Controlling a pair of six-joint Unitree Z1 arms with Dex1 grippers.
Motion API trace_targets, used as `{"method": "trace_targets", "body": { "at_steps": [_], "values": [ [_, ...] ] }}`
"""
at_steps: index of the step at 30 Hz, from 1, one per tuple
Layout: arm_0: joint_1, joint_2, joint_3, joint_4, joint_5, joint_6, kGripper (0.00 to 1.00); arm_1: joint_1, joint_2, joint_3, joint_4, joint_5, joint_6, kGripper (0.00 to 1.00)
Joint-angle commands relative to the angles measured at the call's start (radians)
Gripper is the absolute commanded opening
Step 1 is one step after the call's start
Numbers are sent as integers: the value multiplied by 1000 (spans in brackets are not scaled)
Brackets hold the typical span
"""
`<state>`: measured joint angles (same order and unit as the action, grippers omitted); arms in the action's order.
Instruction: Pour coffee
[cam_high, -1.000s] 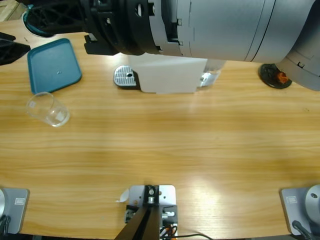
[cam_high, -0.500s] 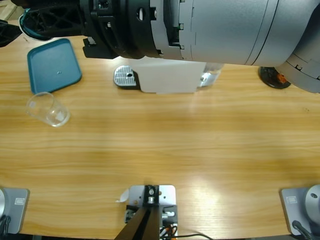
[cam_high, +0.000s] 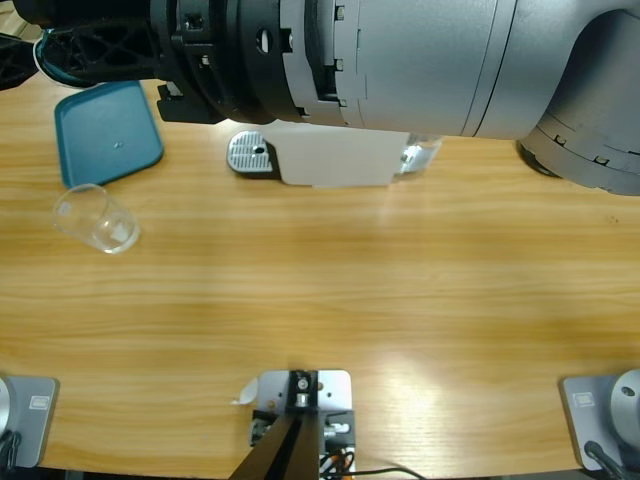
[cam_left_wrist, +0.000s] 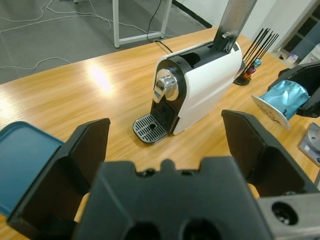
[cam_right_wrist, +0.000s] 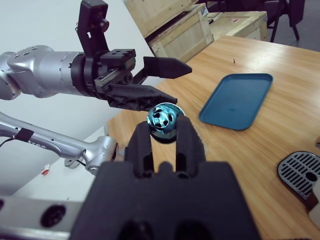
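No coffee shows in any view. The clear glass (cam_high: 95, 218) stands at the table's left and looks empty. The white coffee machine (cam_left_wrist: 200, 95) has its lid raised, and its drip tray (cam_left_wrist: 149, 128) is bare. My left gripper (cam_left_wrist: 165, 122) is open with nothing between its jaws, facing the machine from some distance. My right gripper (cam_right_wrist: 164, 125) is shut on a small teal capsule (cam_right_wrist: 162, 119), held up in the air. The left wrist view shows that capsule (cam_left_wrist: 280, 100) at the right edge, beside the machine. From above, a large silver arm (cam_high: 400, 60) hides the machine's (cam_high: 335, 160) back.
A teal tray (cam_high: 105, 130) lies at the back left of the table, behind the glass. A black capsule rack (cam_left_wrist: 252, 65) stands past the machine. The left arm's open gripper (cam_right_wrist: 150, 80) shows ahead in the right wrist view. Wooden crates stand beyond the table.
The large silver arm has swung further left and forward across the top of the high view, now covering the rack at the right. The black shape at the left edge has withdrawn.
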<state>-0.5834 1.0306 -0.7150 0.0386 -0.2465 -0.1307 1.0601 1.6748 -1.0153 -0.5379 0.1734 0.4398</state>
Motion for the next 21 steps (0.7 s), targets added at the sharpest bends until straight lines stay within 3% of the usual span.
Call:
{"method": "trace_targets", "body": {
  "at_steps": [1,21],
  "values": [
    [-32,45,42,-16,-4,-20,954,-8,40,27,-14,14,10,0],
    [-49,55,45,-48,-6,-44,954,-8,60,32,-28,18,20,0]
  ]
}}
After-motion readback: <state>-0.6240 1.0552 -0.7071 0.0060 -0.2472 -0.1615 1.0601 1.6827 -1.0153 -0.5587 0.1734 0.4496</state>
